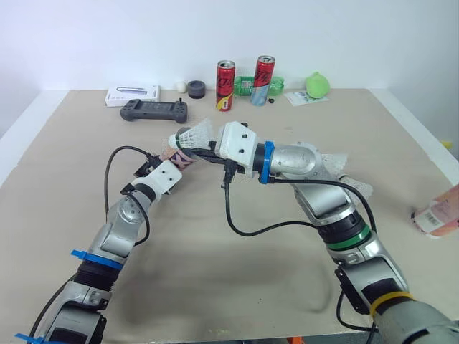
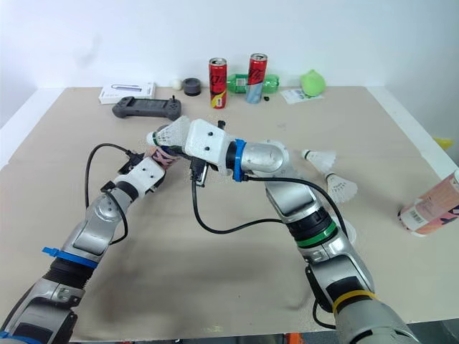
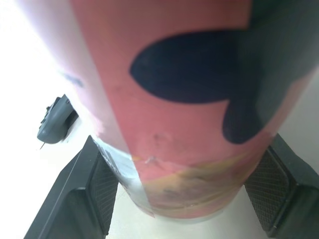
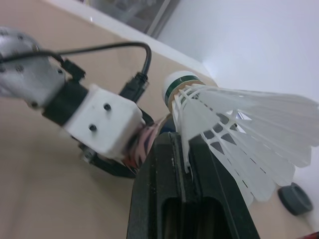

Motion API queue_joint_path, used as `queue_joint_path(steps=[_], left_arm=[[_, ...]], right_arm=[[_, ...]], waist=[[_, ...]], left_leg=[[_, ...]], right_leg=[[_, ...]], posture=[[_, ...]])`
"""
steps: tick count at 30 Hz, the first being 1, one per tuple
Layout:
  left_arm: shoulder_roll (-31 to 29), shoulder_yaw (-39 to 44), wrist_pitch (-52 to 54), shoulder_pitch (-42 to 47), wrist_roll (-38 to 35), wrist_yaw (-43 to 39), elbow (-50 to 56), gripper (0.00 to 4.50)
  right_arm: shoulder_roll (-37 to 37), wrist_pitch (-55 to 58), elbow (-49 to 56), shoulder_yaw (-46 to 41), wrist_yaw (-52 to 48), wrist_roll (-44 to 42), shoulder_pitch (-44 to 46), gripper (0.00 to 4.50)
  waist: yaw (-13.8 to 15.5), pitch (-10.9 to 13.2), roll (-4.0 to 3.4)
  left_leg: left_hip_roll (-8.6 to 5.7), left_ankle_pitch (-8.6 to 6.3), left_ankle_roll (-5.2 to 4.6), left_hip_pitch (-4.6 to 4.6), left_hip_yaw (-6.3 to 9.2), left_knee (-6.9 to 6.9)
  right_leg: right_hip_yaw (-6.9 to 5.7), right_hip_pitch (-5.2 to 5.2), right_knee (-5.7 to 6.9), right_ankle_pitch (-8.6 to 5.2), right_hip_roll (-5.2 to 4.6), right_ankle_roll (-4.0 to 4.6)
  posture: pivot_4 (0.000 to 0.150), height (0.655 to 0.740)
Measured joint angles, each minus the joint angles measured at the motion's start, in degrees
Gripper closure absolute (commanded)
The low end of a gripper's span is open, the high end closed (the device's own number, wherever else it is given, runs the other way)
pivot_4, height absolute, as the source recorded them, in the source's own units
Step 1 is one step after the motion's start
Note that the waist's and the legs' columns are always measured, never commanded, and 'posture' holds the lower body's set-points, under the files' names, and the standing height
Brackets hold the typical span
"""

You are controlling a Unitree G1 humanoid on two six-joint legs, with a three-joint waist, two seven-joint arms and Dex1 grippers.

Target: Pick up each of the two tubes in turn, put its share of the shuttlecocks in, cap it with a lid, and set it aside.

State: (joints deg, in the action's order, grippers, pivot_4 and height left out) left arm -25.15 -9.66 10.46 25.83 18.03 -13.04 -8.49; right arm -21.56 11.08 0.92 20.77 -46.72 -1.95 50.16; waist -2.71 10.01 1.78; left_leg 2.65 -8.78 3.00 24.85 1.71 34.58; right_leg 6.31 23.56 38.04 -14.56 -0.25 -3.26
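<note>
My left gripper [image 1: 174,160] is shut on a pink tube [image 3: 184,124] with dark blotches, its black fingers [image 3: 92,194] pressing both sides. In the eye views only a bit of this tube [image 1: 180,156] shows, beside my right wrist. My right gripper [image 4: 182,149] is shut on a white shuttlecock [image 4: 234,124], pinching the feather skirt, with the cork end [image 1: 176,139] pointing left just above the tube. A second pink tube [image 2: 430,206] stands at the table's right edge. Two loose shuttlecocks [image 2: 320,156] [image 2: 341,188] lie to the right of my right arm. A dark round lid [image 1: 196,89] sits at the back.
Along the back of the table [image 1: 237,287] stand a white box [image 1: 132,94], a black game controller [image 1: 153,110], a small white ball [image 1: 181,87], two red cans [image 1: 225,85] [image 1: 263,80], a green bottle [image 1: 246,87] and a green object [image 1: 317,84]. Cables loop from both wrists.
</note>
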Motion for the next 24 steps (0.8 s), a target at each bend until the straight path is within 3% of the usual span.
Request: queue_joint_path(steps=[18, 19, 21, 24], left_arm=[[1.34, 0.48, -0.67, -0.33, -0.44, 0.02, 0.22, 1.48], [1.34, 0.41, -0.75, -0.19, -0.29, 0.00, 0.22, 1.48], [1.37, -0.06, -1.29, 0.05, 0.17, -0.08, 0.23, 1.48], [1.58, -0.93, -1.63, 0.15, 0.60, -0.34, 0.22, 1.48]], right_arm=[[-4.85, 5.31, 3.27, -1.13, -1.22, 2.04, -2.83, 4.43], [-4.37, 5.32, 3.23, -0.90, -1.01, 2.49, -2.77, 3.80], [-2.66, 5.33, 3.10, -0.73, -0.73, 2.94, -2.14, 3.09], [-0.18, 5.40, 3.21, -1.28, -0.24, 2.28, -1.26, 1.56]], waist=[[-0.03, 0.00, 0.00], [-0.04, 0.00, 0.00], [-0.06, 0.00, 0.00], [-0.02, 0.00, 0.00]], left_leg=[[0.01, 0.00, 0.00, -0.02, 0.02, 0.01], [0.01, 0.00, 0.00, -0.01, 0.01, 0.01], [0.01, 0.00, 0.00, -0.01, 0.01, 0.02], [0.01, 0.00, 0.00, -0.01, 0.03, 0.01]], right_leg=[[-0.02, 0.02, 0.05, 0.00, 0.02, 0.03], [-0.02, 0.01, 0.05, 0.00, 0.02, 0.03], [-0.01, 0.01, 0.05, 0.01, 0.01, 0.02], [-0.02, 0.01, 0.05, 0.00, 0.02, 0.02]], posture=[[0.150, 0.7400], [0.150, 0.7400], [0.150, 0.7400], [0.150, 0.7400]])
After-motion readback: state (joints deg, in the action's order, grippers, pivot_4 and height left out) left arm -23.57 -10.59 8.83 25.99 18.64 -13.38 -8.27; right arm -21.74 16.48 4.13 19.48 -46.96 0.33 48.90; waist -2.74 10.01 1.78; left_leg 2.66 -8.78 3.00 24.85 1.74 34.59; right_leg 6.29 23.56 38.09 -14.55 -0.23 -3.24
